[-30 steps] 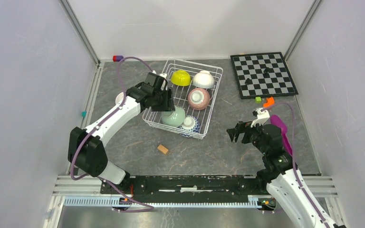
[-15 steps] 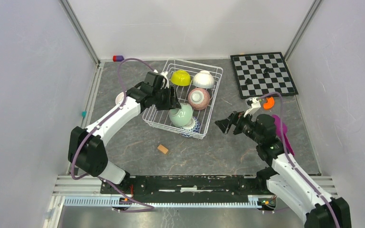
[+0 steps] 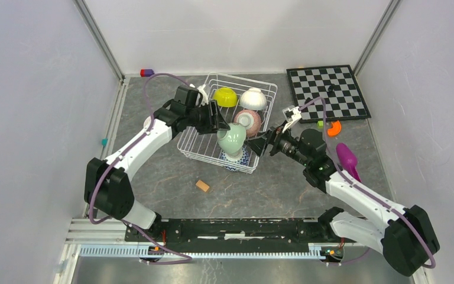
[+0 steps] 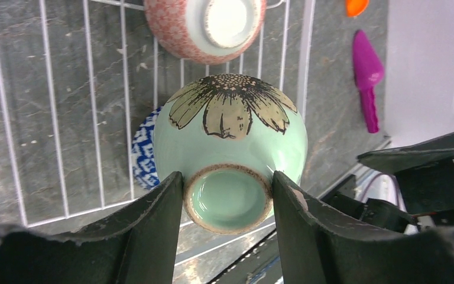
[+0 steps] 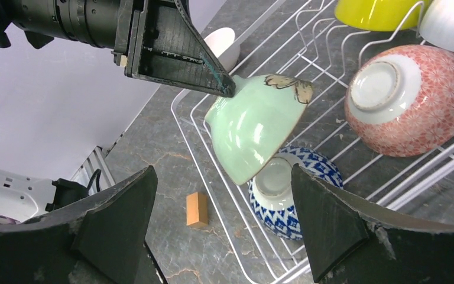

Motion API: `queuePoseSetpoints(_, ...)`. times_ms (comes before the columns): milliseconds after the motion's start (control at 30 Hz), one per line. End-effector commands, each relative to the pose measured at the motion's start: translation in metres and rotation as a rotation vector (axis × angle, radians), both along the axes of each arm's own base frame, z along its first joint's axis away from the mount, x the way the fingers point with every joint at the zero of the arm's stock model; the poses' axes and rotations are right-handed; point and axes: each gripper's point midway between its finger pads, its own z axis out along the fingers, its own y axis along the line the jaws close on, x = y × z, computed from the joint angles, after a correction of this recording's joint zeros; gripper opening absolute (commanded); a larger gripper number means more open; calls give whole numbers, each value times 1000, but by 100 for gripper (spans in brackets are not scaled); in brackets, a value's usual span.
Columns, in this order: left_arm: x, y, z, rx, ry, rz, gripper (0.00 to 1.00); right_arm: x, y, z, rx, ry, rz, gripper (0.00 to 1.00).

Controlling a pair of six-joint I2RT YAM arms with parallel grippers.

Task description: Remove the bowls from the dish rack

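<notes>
You have a grey marbled tabletop (image 3: pixel 254 189) — plain pale walls (image 3: pixel 29 89) on three sides, metal corner posts (image 3: pixel 99 38).

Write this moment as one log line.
left gripper: shut on pale green ceramic bowl, by foot | bowl tilted over white wire dish rack | right gripper: open

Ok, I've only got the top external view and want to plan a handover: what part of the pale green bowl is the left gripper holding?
Observer: Its foot ring. The left gripper is shut on the pale green bowl there, one finger on each side.
Operator: Is the right gripper on it?
Observer: No, the right gripper is open, with both fingers apart from the bowl.
Operator: What's below?
Observer: The blue-and-white bowl, foot up.
</notes>
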Motion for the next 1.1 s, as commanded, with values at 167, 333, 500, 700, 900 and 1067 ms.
queuePoseSetpoints(167, -1, -34, 109, -382, -136, -58, 37, 11, 16, 44, 103, -94, -20, 87)
queuePoseSetpoints(333, -8, -41, 114, -452, -107, -80, 37, 9, 19, 54, 126, -113, -14, 84)
queuePoseSetpoints(500, -14, -45, 115, -506, -77, -97, 37, 7, 21, 60, 146, -128, -7, 79)
queuePoseSetpoints(700, -22, -51, 118, -554, -56, -125, 37, 3, 26, 71, 172, -162, 20, 58)
queuePoseSetpoints(900, -29, -55, 132, -602, -87, -178, 61, 2, 22, 76, 171, -179, 5, 0)
queuePoseSetpoints(1067, -24, -38, 128, -503, -151, -132, 85, 3, 8, 86, 105, -233, -51, 0)
